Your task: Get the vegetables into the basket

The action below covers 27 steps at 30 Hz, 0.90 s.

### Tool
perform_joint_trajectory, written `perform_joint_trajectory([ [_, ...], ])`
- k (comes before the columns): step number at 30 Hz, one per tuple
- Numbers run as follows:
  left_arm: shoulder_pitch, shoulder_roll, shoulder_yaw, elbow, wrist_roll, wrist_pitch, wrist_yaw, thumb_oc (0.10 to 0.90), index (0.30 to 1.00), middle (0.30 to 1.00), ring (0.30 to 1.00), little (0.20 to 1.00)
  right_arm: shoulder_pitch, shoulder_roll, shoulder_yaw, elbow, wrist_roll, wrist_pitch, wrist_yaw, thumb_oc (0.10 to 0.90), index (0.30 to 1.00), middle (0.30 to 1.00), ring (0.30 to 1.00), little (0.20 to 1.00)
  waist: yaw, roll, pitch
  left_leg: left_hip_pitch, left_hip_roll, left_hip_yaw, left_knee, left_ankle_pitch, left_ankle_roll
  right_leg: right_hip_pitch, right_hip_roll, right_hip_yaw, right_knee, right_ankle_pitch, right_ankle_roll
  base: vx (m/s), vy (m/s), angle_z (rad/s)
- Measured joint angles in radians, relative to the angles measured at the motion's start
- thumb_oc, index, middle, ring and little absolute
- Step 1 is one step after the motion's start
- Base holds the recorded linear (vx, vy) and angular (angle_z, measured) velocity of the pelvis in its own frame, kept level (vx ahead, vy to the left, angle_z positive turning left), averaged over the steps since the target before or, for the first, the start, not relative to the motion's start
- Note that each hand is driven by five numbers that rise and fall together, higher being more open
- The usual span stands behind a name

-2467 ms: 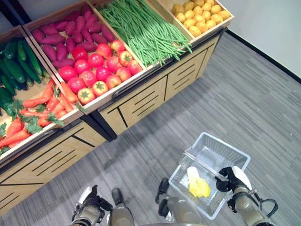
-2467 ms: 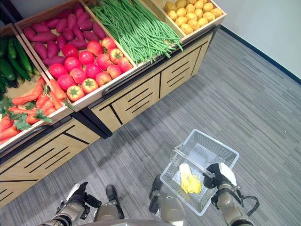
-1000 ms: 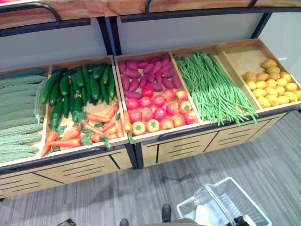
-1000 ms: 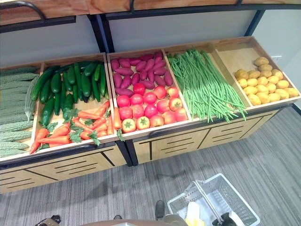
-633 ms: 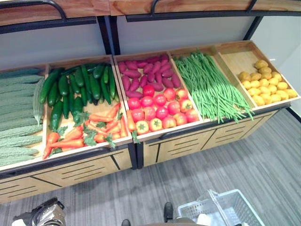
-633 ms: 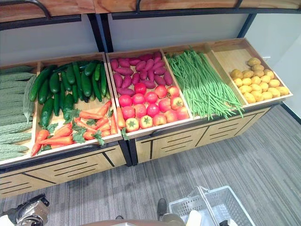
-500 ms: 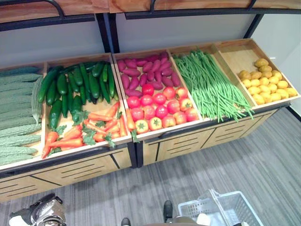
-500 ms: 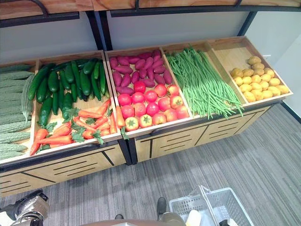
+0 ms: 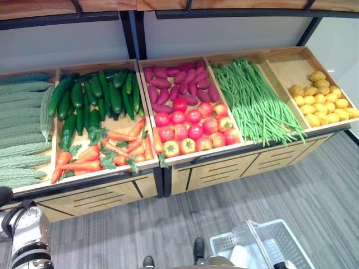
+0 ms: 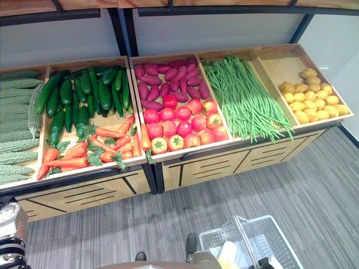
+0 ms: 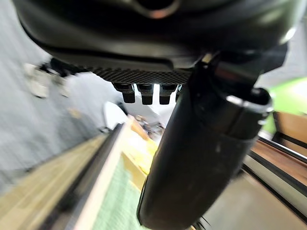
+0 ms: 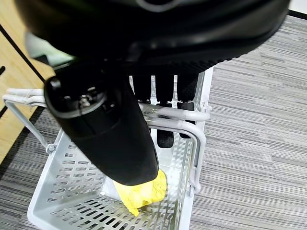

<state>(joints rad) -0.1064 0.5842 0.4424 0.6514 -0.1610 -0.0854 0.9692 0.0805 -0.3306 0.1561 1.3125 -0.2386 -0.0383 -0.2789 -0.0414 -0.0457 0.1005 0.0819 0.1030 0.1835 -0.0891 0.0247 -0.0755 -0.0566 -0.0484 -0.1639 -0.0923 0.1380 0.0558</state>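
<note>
We are carrying the basket [image 12: 72, 191] by its handle [image 12: 182, 115] — right hand [image 12: 163, 91] curled round it; left hand [image 11: 144, 93] is raised near the shelf, holding nothing — vegetables [image 9: 185, 120] lying in the display.

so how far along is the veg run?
Done: one yellow-and-white item lies in the white basket. In hand: the right hand is curled round the basket's handle; the left hand holds nothing, raised near the shelf. Left: carrots, tomatoes and cucumbers sit in their bins.
</note>
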Motion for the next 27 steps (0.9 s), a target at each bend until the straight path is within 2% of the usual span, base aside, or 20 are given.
perform_joint_trajectory([
  [4,0.018,-0.012,-0.038,-0.166,0.097,0.035,-0.021,0.9,1.0,1.0,1.0,1.0,-0.002,0.0,-0.001,-0.016,0.0,-0.006,-0.001,0.4,0.3,0.3,0.3,0.3,0.003,-0.003,0.002,-0.001,0.0,-0.002,0.0,0.0,0.0,0.001,0.0,-0.002,0.0,-0.001,-0.001,-0.01,0.002,0.01],
  [6,0.06,0.008,-0.088,-0.232,0.18,0.031,-0.043,0.9,1.0,1.0,1.0,1.0,-0.004,-0.003,-0.006,-0.023,0.0,-0.01,-0.002,0.4,0.3,0.3,0.3,0.3,0.001,0.0,0.005,0.0,0.0,-0.004,0.0,0.0,0.0,0.002,0.0,-0.003,0.0,-0.001,0.0,0.0,0.0,0.0],
  [9,0.068,0.085,-0.154,-0.158,0.27,0.026,-0.148,0.9,1.0,1.0,1.0,1.0,-0.03,-0.006,-0.014,-0.032,0.0,-0.012,-0.001,0.4,0.3,0.3,0.3,0.3,-0.005,0.012,0.012,0.004,0.0,0.0,0.0,0.0,0.0,0.004,0.001,0.0,0.0,-0.001,0.0,0.0,0.009,-0.03],
  [12,0.069,0.099,-0.177,-0.149,0.28,0.026,-0.189,0.9,1.0,1.0,1.0,1.0,-0.031,-0.013,-0.014,-0.042,0.0,-0.015,-0.001,0.4,0.3,0.3,0.3,0.3,-0.002,0.018,0.016,0.006,0.0,0.0,0.0,0.0,0.0,0.005,0.0,0.0,0.0,-0.001,0.0,0.0,0.006,-0.01],
  [14,0.074,0.117,-0.217,-0.136,0.307,0.019,-0.269,0.9,1.0,1.0,1.0,1.0,-0.034,-0.022,-0.014,-0.043,-0.001,-0.015,0.001,0.4,0.3,0.3,0.3,0.3,-0.001,0.024,0.02,0.008,0.0,0.001,0.0,0.0,0.0,0.007,0.0,0.0,0.0,-0.001,0.0,0.0,0.017,-0.02],
  [15,0.074,0.19,-0.297,-0.097,0.321,0.016,-0.339,0.9,1.0,1.0,1.0,1.0,-0.033,-0.03,-0.014,-0.055,-0.002,-0.018,0.008,0.4,0.3,0.3,0.3,0.3,-0.004,0.028,0.022,0.011,0.0,0.005,0.0,0.0,0.0,0.007,0.001,0.004,0.0,0.0,-0.001,0.02,0.048,-0.1],
  [16,0.074,0.228,-0.318,-0.098,0.342,0.006,-0.375,0.9,1.0,1.0,1.0,1.0,-0.033,-0.038,-0.014,-0.063,-0.003,-0.019,0.011,0.4,0.3,0.3,0.3,0.3,-0.008,0.032,0.023,0.014,-0.001,0.01,0.0,0.0,0.0,0.007,0.001,0.01,0.0,0.0,-0.001,0.01,0.044,-0.11],
  [19,0.023,0.262,-0.368,-0.036,0.358,0.002,-0.426,0.9,1.0,1.0,1.0,1.0,-0.035,-0.05,-0.012,-0.062,-0.021,-0.018,0.018,0.4,0.3,0.3,0.3,0.3,-0.018,0.04,0.023,0.016,-0.002,0.016,0.0,0.0,0.0,0.007,0.002,0.018,0.0,0.002,-0.001,0.02,0.038,-0.07],
  [24,-0.045,0.277,-0.472,0.042,0.399,0.005,-0.504,0.9,1.0,1.0,1.0,1.0,-0.053,-0.059,-0.013,-0.059,-0.039,-0.015,0.023,0.4,0.3,0.3,0.3,0.3,-0.039,0.047,0.021,0.013,-0.002,0.024,0.0,0.0,0.0,-0.003,0.004,0.03,0.003,0.006,-0.004,0.02,0.034,-0.08],
  [27,-0.068,0.215,-0.458,0.116,0.375,0.006,-0.508,0.9,1.0,1.0,1.0,1.0,-0.068,-0.058,-0.013,-0.042,-0.039,-0.008,0.023,0.4,0.3,0.3,0.3,0.3,-0.051,0.047,0.021,0.012,-0.002,0.034,0.0,0.0,0.0,-0.009,0.005,0.037,0.004,0.008,-0.004,0.03,0.029,-0.08],
])
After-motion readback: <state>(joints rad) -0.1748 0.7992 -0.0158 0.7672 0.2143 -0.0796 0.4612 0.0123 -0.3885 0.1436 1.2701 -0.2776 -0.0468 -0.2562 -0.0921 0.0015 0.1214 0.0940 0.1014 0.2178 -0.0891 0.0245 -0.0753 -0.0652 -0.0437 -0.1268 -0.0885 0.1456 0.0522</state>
